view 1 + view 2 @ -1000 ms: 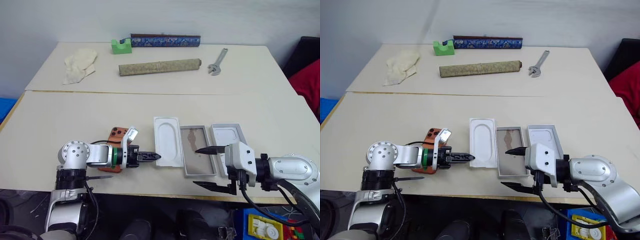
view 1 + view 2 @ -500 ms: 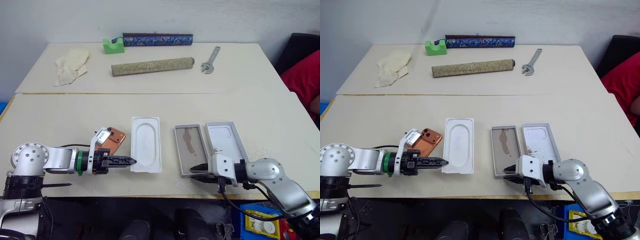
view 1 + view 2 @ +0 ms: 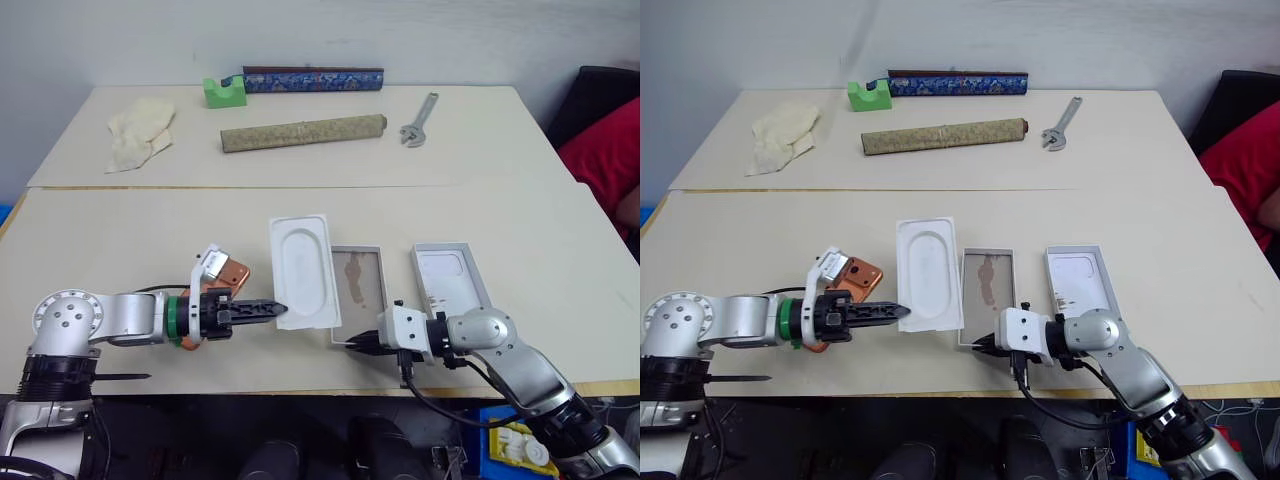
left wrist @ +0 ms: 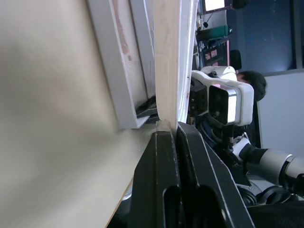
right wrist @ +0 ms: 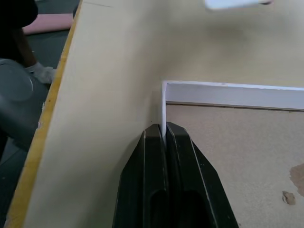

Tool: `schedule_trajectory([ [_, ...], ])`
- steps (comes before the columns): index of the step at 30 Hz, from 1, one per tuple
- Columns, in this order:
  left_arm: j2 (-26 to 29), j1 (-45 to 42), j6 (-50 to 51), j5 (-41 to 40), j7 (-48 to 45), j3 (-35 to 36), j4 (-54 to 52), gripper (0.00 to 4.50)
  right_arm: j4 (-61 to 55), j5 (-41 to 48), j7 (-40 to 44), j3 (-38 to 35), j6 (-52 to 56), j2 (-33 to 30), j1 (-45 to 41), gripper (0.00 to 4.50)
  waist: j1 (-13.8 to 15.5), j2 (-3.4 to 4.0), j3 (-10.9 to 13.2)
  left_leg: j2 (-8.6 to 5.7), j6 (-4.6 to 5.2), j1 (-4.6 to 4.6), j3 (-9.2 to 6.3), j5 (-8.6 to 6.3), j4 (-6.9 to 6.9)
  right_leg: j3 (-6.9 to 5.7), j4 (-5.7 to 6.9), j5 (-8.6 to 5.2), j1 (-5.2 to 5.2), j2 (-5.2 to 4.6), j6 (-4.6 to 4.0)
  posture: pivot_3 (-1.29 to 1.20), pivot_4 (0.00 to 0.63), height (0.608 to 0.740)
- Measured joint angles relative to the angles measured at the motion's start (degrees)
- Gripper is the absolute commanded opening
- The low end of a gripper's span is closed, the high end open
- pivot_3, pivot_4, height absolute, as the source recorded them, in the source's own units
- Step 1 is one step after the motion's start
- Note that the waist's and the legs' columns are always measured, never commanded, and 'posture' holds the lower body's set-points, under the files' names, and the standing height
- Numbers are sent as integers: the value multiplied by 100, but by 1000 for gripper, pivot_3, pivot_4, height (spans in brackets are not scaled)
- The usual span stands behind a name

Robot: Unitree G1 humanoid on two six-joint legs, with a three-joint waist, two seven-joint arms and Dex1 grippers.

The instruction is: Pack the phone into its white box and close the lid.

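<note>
The white box [image 3: 357, 286], with its brown-stained floor, lies open near the table's front edge. My right gripper [image 3: 356, 342] is shut on the near corner of its rim [image 5: 164, 102]. To its right lies the lid [image 3: 450, 277], white inner face up. My left gripper [image 3: 272, 309] is shut on the near edge of a thin white insert [image 3: 303, 268] with an oval recess, raised a little and reaching over the box's left rim. The copper-orange phone [image 3: 235, 274] lies flat behind my left wrist, partly hidden by it.
On the far table lie a crumpled cloth [image 3: 136, 128], a green block [image 3: 220, 93], a long blue patterned box [image 3: 312, 79], a rolled mat [image 3: 301, 132] and a wrench [image 3: 420, 119]. A seam [image 3: 300, 186] joins the two tables. Something red [image 3: 608, 150] stands at the right.
My right gripper went from open to shut on the box's rim and drew the box left, away from the lid. The left gripper lifted the insert slightly. The camera view shifted.
</note>
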Motion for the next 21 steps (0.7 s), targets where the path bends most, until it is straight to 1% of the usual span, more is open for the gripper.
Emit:
schedule_trajectory([
  [1,0,-22,-99,-93,112,-154,0,0,-47,40,-3,-5,81,-4,58,918,0,1,0,0,0,0,0,0,-1,0,0,0,-1,1,0,0,150,740],
  [3,-51,-152,-182,-165,238,-398,9,0,-304,121,-56,-80,274,-56,238,1676,7,3,2,0,0,-1,-1,0,-1,0,1,0,-2,0,0,0,150,740],
  [4,-115,-242,-223,-190,292,-519,21,0,-528,238,-89,-206,444,-111,389,1954,18,5,3,0,0,-1,-1,0,0,-1,0,0,-1,0,0,0,150,740],
  [6,-308,-401,-304,-191,414,-730,44,0,-1169,618,-89,-630,785,-402,705,2750,45,14,8,-8,0,-4,0,0,3,0,-3,1,0,-8,1,0,150,740],
  [7,-429,-505,-332,-179,483,-867,89,0,-1564,904,-88,-1001,1005,-585,890,3128,46,12,8,-8,0,-5,0,0,3,0,-5,1,2,-8,2,0,150,740],
  [8,-501,-562,-349,-175,511,-951,129,0,-1808,1109,-82,-1265,1144,-716,1012,3335,51,12,8,-8,0,-5,0,0,2,1,-7,1,2,-8,2,0,150,740],
  [11,-719,-824,-341,-103,560,-1175,338,0,-2551,2001,-57,-2462,1750,-1163,1694,3335,66,1,9,-6,0,-6,-2,0,-1,0,-8,1,2,-7,2,0,150,740],
  [14,-937,-1072,-298,128,564,-1289,611,0,-2887,2589,-45,-3439,2111,-1334,2236,3335,73,-2,8,-6,0,-3,0,0,0,7,-3,1,3,-5,3,0,150,740],
  [17,-1121,-1210,-230,457,561,-1367,930,0,-2970,2815,-178,-3888,2279,-1363,2396,3335,60,-5,8,-6,0,3,1,0,-4,13,0,1,3,-2,3,0,150,740],
  [21,-1280,-1323,-24,965,451,-1366,1161,0,-3033,2911,-457,-3915,2398,-1361,2428,3335,64,-7,10,-6,0,3,0,0,-5,13,-1,1,1,-1,3,0,150,740],
])
